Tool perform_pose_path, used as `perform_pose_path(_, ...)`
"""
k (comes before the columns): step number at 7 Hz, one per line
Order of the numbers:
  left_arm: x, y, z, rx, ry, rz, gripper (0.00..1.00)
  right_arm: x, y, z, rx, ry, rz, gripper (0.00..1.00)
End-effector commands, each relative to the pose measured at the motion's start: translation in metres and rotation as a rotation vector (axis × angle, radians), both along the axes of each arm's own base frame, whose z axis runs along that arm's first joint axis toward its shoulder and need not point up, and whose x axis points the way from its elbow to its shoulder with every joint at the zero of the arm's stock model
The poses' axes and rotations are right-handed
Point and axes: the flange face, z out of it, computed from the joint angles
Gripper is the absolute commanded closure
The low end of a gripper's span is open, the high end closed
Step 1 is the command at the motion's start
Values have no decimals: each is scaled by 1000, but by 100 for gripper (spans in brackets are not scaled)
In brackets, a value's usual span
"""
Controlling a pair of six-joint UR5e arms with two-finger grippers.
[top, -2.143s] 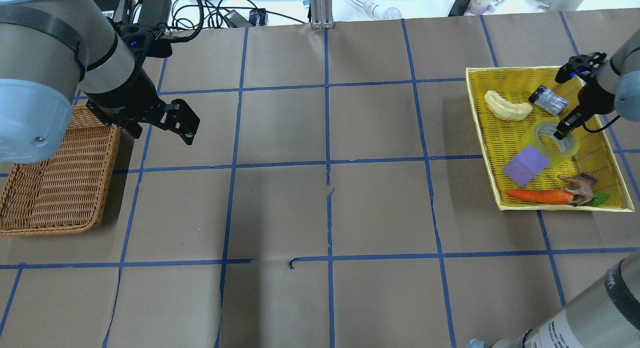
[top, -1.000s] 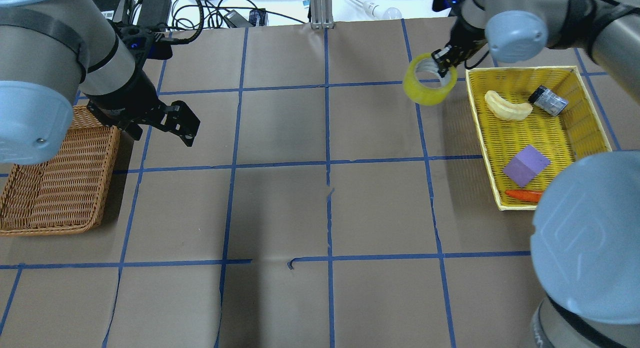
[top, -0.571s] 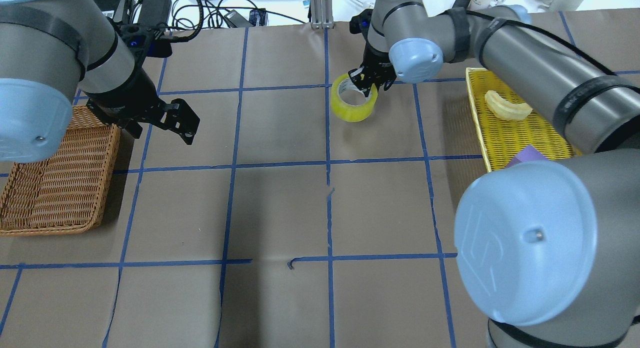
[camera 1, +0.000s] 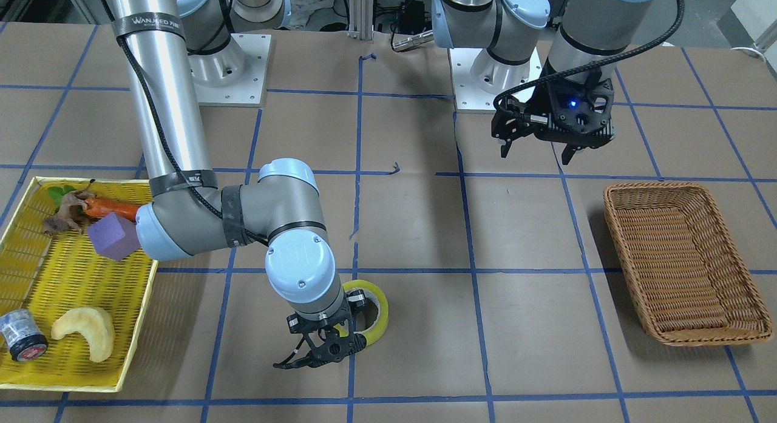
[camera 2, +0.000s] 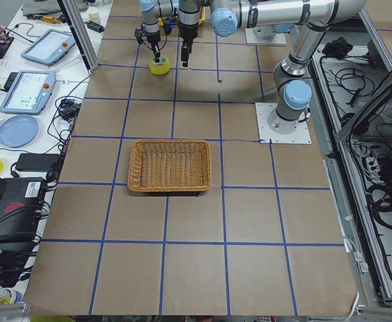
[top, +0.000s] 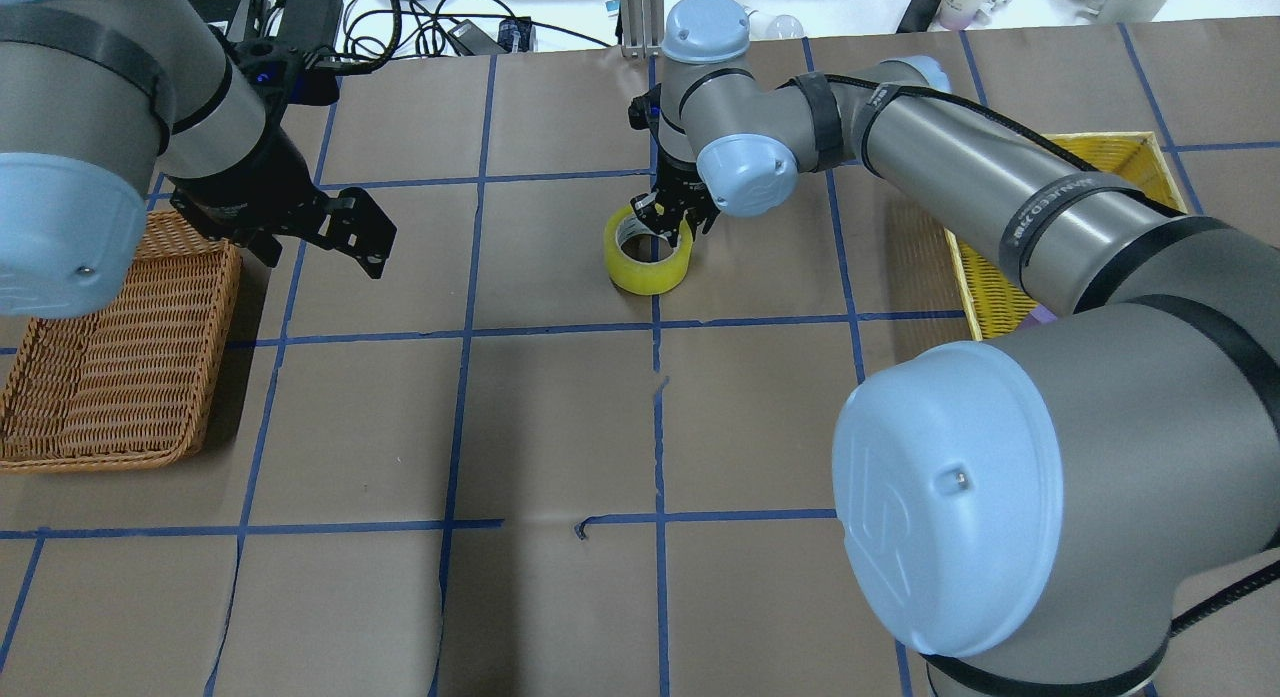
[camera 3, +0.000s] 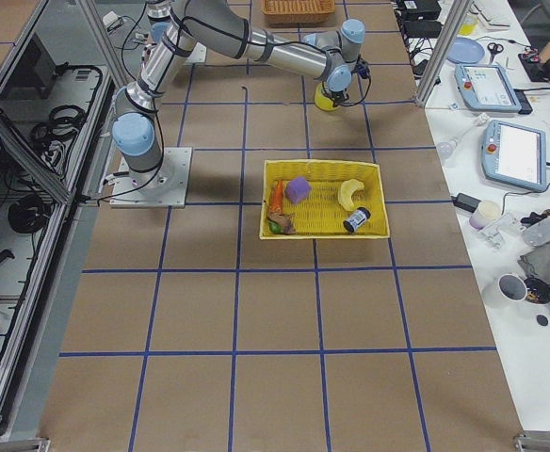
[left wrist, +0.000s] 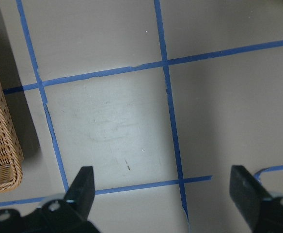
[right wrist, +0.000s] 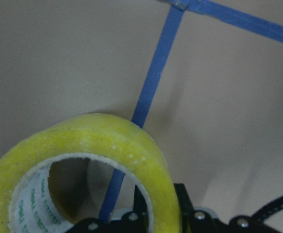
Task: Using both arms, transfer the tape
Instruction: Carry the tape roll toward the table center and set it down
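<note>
R claw (top: pixel 670 225) clenched on the tape (top: pixel 648 265): one finger inside the ring, one outside, pinching the ring's wall. Roll hangs tilted under the claw, its bulk offset toward the robot's side and a bit to the claw's left. It's low over the worktop (top: pixel 560 427); can't tell if the bottom edge touches. A blue grid line (right wrist: pixel 157 82) runs right under the ring and shows through the core opening.

L claw (camera 1: pixel 535 151) released: fingers spread wide, nothing between them, hovering above the worktop. It's well apart from R claw, off to R claw's left. Between the two there's just flat worktop w/ grid lines.

Edges:
- The wicker basket (camera 1: pixel 680 259) sits just beside L claw on its outer side. Its corner shows at the edge of the L wrist view, not touching the fingers.
- The yellow tray (camera 1: pixel 73 271) is well off to R claw's right. It holds a purple block (camera 1: pixel 112 238), carrot (camera 1: pixel 112 209), pale curved piece (camera 1: pixel 85 333) and small dark roll (camera 1: pixel 21 343).
- R arm (top: pixel 980 177) crosses above the tray in the overhead view and hides most of it there.
- Far worktop edge lies beyond R claw, w/ cables (top: pixel 400 27) and an alu post (top: pixel 640 17) past it.
</note>
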Motion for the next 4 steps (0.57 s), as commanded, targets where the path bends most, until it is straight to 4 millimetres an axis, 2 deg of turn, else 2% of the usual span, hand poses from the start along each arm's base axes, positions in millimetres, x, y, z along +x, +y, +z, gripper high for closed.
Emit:
perform_pose_path(1, 3, -13, -3, -48, -2, 12, 0, 3, 0, 2, -3, 7, -17, 1)
perform_pose_path(2, 3, -13, -4, -46, -4, 12, 0, 3, -2, 20, -28, 1, -57, 0)
perform_pose_path(3, 3, -14, -9, -36, -1, 21, 0, 2, -1, 59, -74, -6, -56, 0)
perform_pose_path(4, 1, -16, -8, -40, 22, 24, 0, -7, 17, 114, -85, 7, -58, 0)
